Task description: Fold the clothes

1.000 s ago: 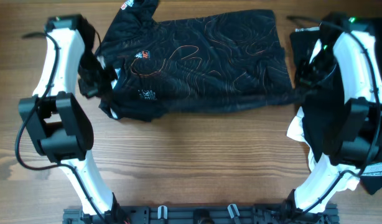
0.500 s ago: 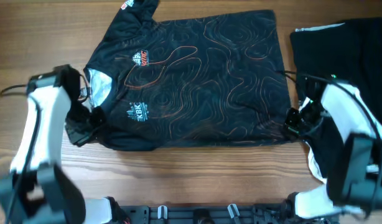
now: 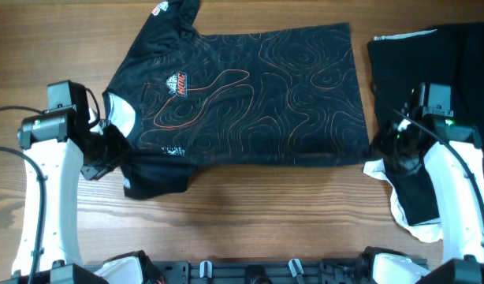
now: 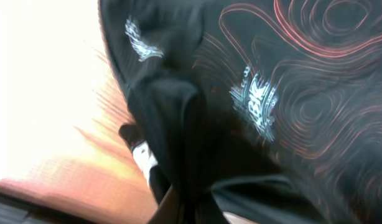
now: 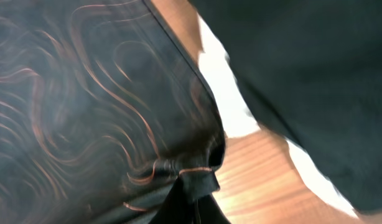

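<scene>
Jersey (image 3: 250,95) lies mostly flat on table (image 3: 250,213). Left gripper (image 3: 118,155) is pinched shut on its near collar-side edge, right gripper (image 3: 383,145) on the near hem corner. No fold looks finished, so all folding is left.

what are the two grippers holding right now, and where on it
Both hold the black jersey: the left gripper pinches bunched fabric by the near sleeve, and the right gripper pinches the near hem corner.

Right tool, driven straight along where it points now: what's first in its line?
The black jersey itself: the right tool looks shut on its corner, and more of that fabric lies straight ahead in the wrist view. Depth is unclear.
</scene>
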`<state>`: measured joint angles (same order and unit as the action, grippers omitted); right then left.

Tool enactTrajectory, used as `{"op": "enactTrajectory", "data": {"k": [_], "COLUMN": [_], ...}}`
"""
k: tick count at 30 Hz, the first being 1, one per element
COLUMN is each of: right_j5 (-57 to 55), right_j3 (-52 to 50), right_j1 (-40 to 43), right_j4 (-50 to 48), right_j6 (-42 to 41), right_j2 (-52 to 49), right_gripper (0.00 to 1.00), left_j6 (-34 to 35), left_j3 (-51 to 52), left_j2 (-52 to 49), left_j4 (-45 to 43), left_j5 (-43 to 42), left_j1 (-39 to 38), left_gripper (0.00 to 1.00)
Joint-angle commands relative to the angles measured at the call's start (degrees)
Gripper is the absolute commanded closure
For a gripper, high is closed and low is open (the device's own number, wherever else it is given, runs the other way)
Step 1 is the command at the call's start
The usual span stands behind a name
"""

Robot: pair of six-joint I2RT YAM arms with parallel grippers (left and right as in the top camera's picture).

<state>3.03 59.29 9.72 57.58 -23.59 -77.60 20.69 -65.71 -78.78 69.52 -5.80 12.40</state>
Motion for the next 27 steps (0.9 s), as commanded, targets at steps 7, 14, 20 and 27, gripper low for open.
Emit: {"op": "enactTrajectory", "data": {"k": [7,14,20,27], "right_j5": [9.57,9.53,5.31,4.28], "right_j3": [-0.07,-0.07,-0.07,-6.27], "right_j1": [-1.81,-3.5,-3.32,-3.39], "right_j4": [-27.17,-42.03,-33.51,-28.96], "right_j6": [4.07,1.53,2.67,4.07], "right_j2": [-16.96,-22.38,-22.27,-22.32], "right_gripper": [0.96,0.71,0.56,0.62], "left_j6": [2.78,2.73,2.05,2.25], "left_j3": [9.35,9.35,9.03,10.1], "left_j2": [-8.87,-17.05,-15.91,-16.15], "left_j4": [-37.92,-50.75,-42.62,-27.1], "left_j5": [-1.29,-3.17,-3.1,0.13], "left_j1": [0.28,-0.66,0.26,-0.24], "left_gripper": [0.96,0.72,0.36,0.3]}}
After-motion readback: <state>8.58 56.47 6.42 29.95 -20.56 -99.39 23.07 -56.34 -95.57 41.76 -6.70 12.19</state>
